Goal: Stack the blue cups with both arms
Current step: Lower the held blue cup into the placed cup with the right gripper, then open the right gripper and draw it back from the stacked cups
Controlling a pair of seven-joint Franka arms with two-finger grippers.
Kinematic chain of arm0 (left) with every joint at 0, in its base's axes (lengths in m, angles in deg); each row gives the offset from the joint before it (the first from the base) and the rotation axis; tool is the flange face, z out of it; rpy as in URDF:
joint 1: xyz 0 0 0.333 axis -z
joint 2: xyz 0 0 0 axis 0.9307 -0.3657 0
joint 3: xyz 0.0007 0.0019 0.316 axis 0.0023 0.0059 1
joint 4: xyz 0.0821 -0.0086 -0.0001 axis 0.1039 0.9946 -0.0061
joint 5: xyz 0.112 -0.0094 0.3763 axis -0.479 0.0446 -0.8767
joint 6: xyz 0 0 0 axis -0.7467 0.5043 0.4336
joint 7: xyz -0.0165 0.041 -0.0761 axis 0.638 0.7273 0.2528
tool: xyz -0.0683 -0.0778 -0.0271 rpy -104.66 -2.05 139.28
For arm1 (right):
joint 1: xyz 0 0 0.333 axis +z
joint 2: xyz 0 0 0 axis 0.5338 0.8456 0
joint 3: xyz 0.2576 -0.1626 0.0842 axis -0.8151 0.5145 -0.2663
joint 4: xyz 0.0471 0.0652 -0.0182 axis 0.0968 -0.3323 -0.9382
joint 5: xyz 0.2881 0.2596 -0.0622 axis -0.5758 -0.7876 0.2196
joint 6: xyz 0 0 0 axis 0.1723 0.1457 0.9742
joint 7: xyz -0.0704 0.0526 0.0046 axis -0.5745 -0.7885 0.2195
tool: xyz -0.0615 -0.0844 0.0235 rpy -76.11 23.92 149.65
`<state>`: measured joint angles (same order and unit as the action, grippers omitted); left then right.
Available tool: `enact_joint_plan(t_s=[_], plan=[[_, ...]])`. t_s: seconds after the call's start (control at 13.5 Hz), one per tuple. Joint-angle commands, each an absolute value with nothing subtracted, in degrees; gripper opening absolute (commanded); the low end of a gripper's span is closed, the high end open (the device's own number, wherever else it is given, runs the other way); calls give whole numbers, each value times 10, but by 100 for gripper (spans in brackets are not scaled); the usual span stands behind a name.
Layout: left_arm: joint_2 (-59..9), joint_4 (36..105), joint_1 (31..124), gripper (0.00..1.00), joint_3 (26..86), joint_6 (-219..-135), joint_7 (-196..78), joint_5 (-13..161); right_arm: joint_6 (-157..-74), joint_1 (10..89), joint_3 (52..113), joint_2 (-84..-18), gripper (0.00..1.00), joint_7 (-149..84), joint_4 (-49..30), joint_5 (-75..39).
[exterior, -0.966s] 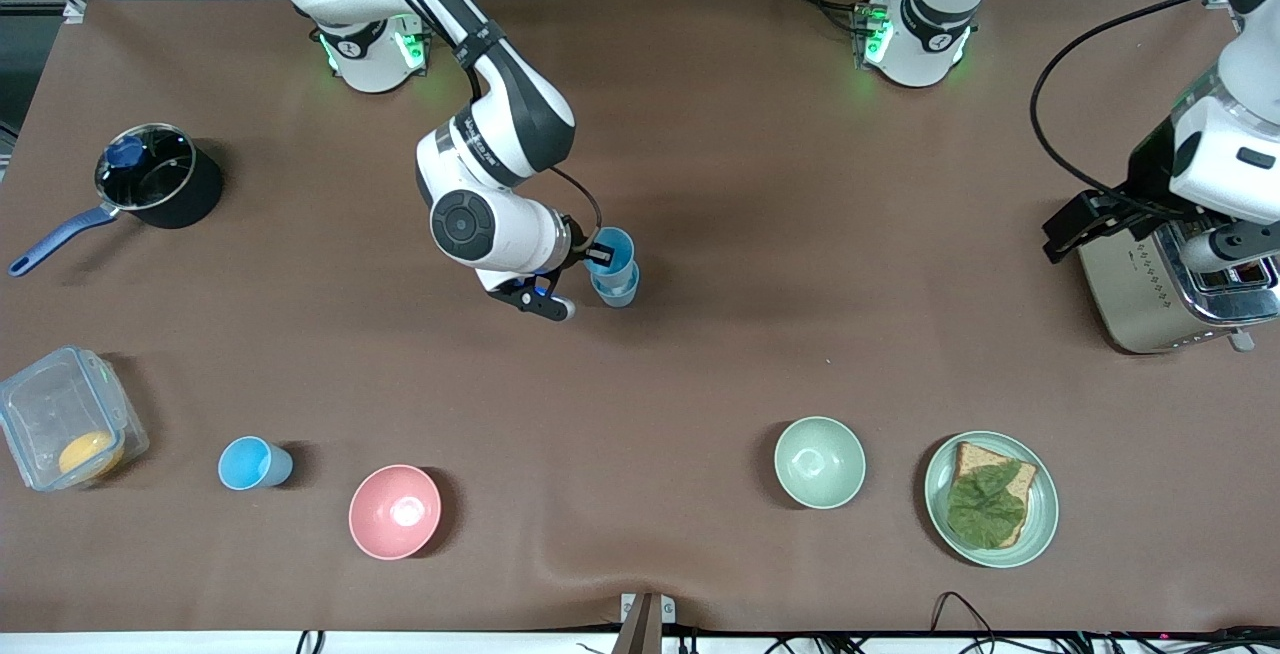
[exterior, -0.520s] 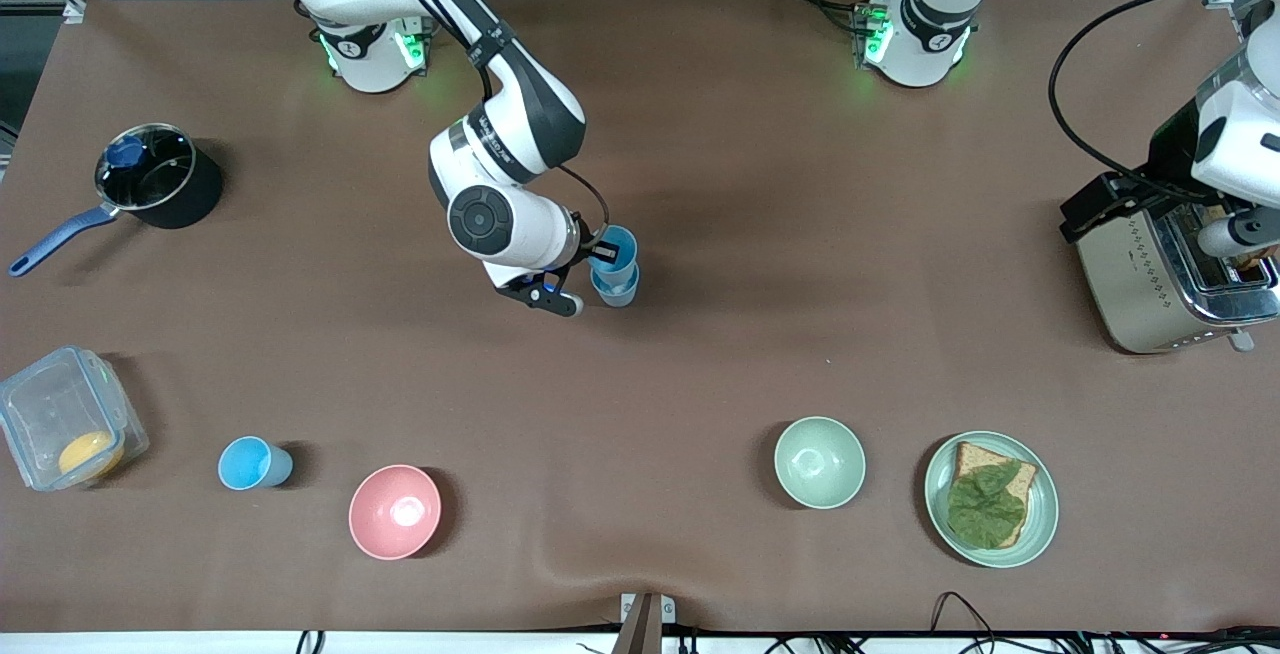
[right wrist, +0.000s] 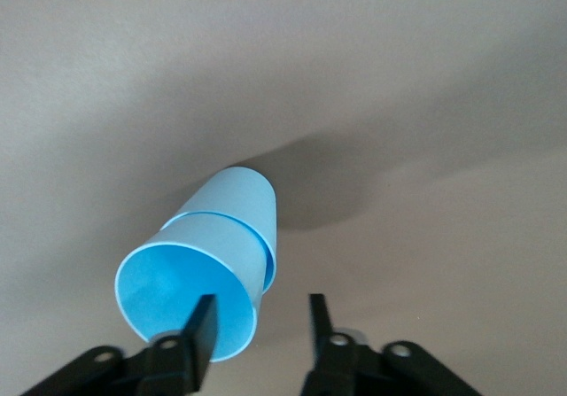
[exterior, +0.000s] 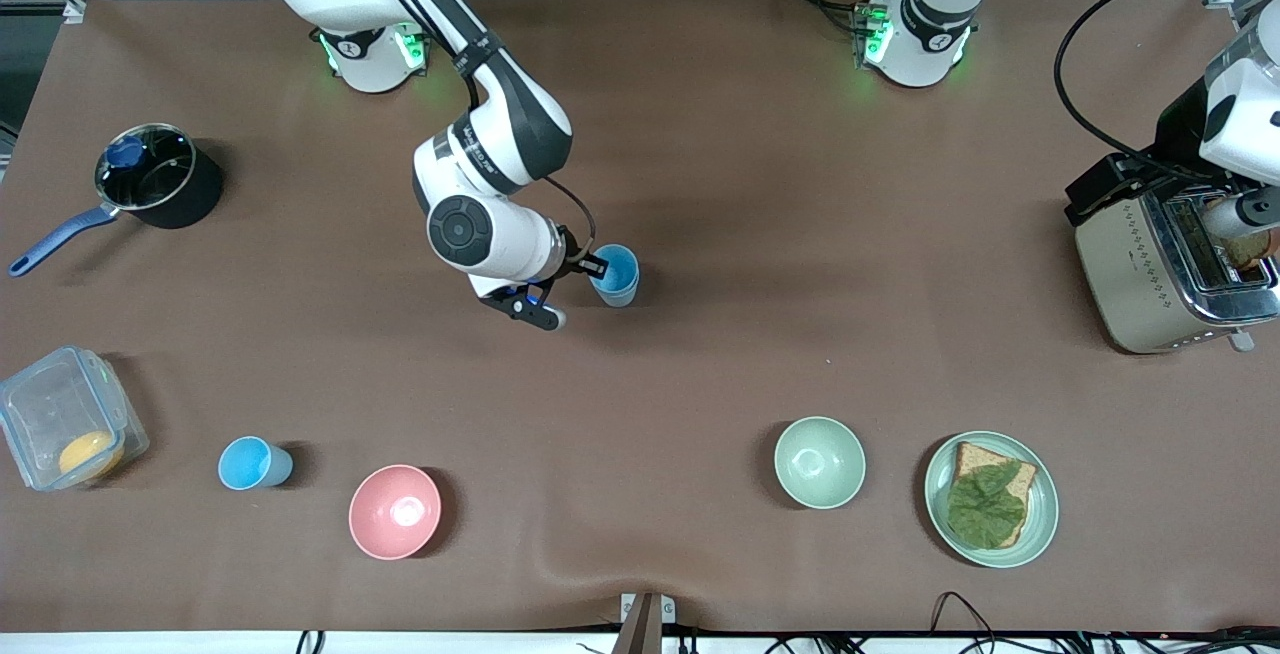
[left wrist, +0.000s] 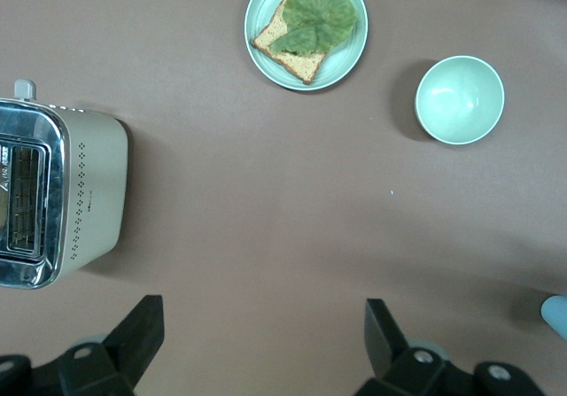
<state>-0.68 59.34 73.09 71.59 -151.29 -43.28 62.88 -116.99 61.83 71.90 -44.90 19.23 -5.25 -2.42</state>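
Note:
A bright sky-blue cup (exterior: pixel 616 267) sits nested inside a paler blue cup (exterior: pixel 624 295) mid-table. In the right wrist view the inner cup (right wrist: pixel 168 285) stands in the outer cup (right wrist: pixel 241 197). My right gripper (exterior: pixel 592 270) is open at the stack's rim, one finger (right wrist: pixel 202 325) inside the inner cup and the other outside, both apart from the wall; its midpoint is (right wrist: pixel 260 316). Another sky-blue cup (exterior: pixel 252 463) stands alone near the pink bowl. My left gripper (exterior: pixel 1232 220) is open and empty above the toaster; its fingers show in its wrist view (left wrist: pixel 261 334).
A pink bowl (exterior: pixel 394 511), a pale green bowl (exterior: pixel 819 461) and a plate with bread and lettuce (exterior: pixel 940 494) lie near the front camera. A toaster (exterior: pixel 1130 274) stands at the left arm's end. A black pot (exterior: pixel 190 199) and a plastic box (exterior: pixel 30 414) are at the right arm's end.
The sky-blue cup has dropped into the paler cup and the right gripper has let go of it. The left arm has shifted above the toaster.

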Motion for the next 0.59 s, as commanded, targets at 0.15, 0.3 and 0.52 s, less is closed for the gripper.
enact_joint_plan(t_s=[0.15,0.3,0.52], plan=[[4,605,729,100,713,-1510,-449,641,-1048,519,715,-495,100,49,-35,0],[4,605,729,100,713,-1510,-449,642,-995,472,715,-518,100,-15,-39,45],[5,606,729,100,713,-1510,-449,642,-984,426,714,-576,100,-67,-102,124]])
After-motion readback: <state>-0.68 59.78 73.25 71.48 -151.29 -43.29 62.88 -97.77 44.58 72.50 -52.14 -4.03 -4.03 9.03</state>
